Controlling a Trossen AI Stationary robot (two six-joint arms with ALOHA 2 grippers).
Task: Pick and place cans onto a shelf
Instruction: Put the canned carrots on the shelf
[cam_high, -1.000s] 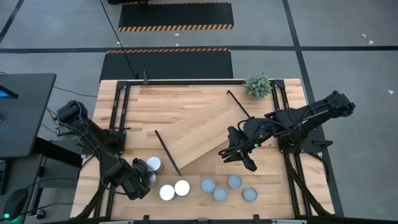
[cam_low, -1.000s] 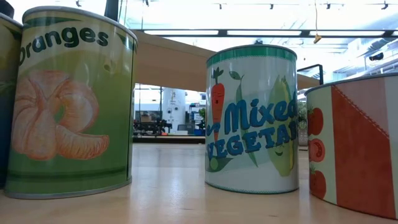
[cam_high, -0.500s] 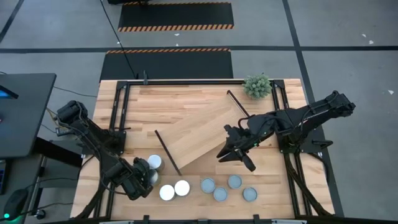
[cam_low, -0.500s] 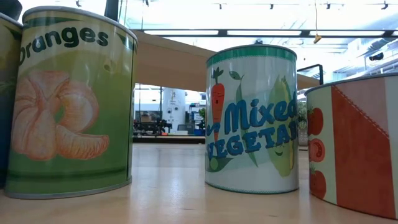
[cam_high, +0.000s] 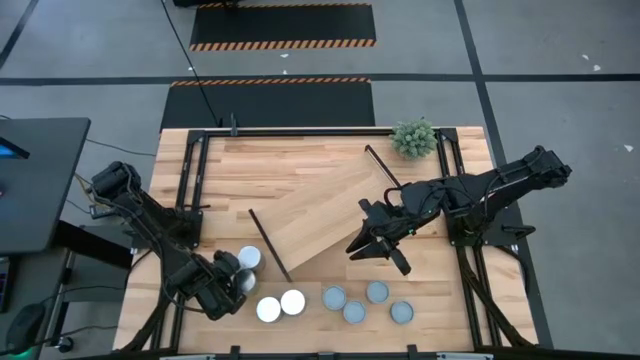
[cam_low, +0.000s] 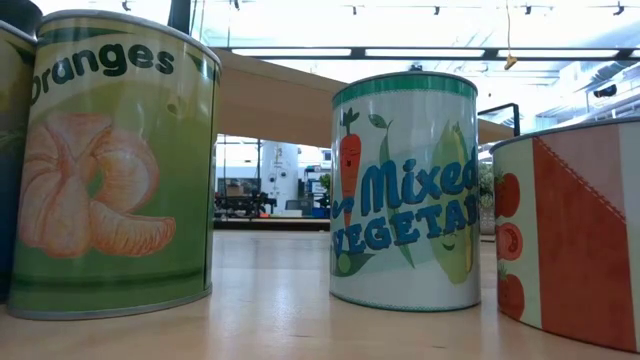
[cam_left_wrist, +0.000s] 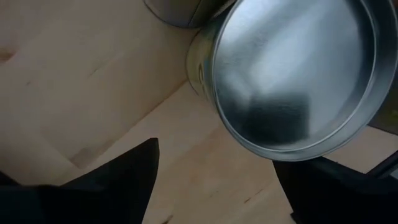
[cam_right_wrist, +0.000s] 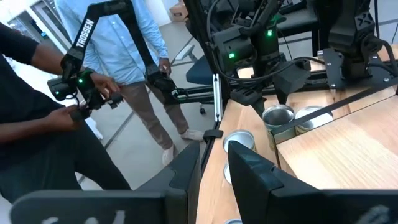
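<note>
**Right arm creeps onto shelf edge; no can placed yet**

Change: over the last second the right pincer (cam_high: 372, 243) has shifted a little toward the left arm, from beside the shelf's near right corner to over its edge. Left arm has moved slightly. Cans have not moved.

Left pincer (cam_high: 228, 287): at front-left of worktop (cam_high: 300, 170), fingers apart, straddling or just short of a steel-topped can (cam_left_wrist: 292, 74) at the upper right of the left wrist view. No squeeze visible; can sits on the worktop, not lifted.

Right pincer: fingers close together, narrow gap between them in the right wrist view; nothing held.

Cans, high view: 1 at the left pincer, 1 white-topped can (cam_high: 248, 259) just behind it, 2 white-topped (cam_high: 280, 305) touching or nearly so, 4 blue-grey-topped (cam_high: 362, 303) in a loose cluster to their right. All 8 on the worktop near the front edge. Low view shows labels "Oranges" (cam_low: 110, 170) and "Mixed Vegetables" (cam_low: 405, 190).

Shelf (cam_high: 325, 210): lies diagonally mid-worktop, black bar at each end, bare.

Assessment: 0 of 8 done. Left arm looks set to close and lift; the right arm's drift prob. repositioning only.
</note>
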